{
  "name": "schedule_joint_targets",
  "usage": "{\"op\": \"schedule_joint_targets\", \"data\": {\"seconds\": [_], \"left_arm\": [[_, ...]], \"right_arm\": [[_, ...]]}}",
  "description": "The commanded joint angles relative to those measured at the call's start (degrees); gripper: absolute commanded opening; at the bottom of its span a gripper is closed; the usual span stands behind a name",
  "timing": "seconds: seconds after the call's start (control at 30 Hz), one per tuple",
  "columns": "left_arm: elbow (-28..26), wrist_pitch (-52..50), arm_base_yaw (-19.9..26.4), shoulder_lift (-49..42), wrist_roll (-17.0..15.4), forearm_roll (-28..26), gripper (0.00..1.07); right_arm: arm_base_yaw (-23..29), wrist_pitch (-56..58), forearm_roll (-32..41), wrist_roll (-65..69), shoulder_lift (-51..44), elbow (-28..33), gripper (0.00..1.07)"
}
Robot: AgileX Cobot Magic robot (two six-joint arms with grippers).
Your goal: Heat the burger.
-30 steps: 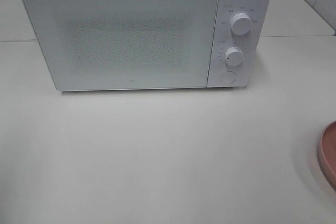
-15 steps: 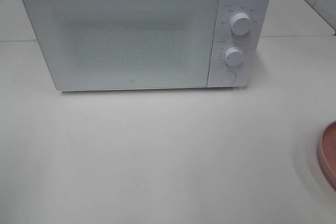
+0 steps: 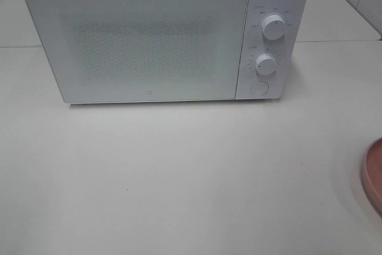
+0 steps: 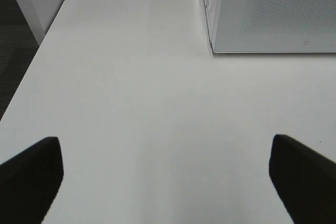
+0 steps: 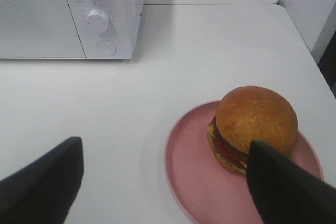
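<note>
The burger [image 5: 254, 119], with a golden-brown bun and red and green filling, sits on a round pink plate [image 5: 189, 166] in the right wrist view. My right gripper [image 5: 165, 187] is open above the table just short of the plate, one finger [image 5: 286, 187] overlapping the burger's near side. In the high view only the plate's rim [image 3: 375, 174] shows at the right edge; the burger is outside that frame. The white microwave [image 3: 143, 43] stands at the back with its door shut. My left gripper [image 4: 168, 187] hangs open over bare table, nothing between its fingers.
Two knobs [image 3: 273, 28] [image 3: 265, 64] and a round button [image 3: 258, 88] sit on the microwave's right panel. The microwave's left front corner [image 4: 215, 45] shows in the left wrist view. The table's left edge [image 4: 31, 72] drops to a dark floor.
</note>
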Motion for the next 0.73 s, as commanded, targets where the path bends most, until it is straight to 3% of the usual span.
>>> {"op": "schedule_joint_targets", "data": {"seconds": [0.03,0.73], "left_arm": [[0.2,-0.4,0.1,-1.2,-0.3,-0.1,1.0],[0.2,-0.4,0.1,-0.7,-0.3,-0.2,1.0]], "right_arm": [[-0.3,-0.5,0.1,-0.6,-1.7,0.1,0.76],[-0.3,-0.5,0.1,-0.6,-1.7,0.1,0.76]]}}
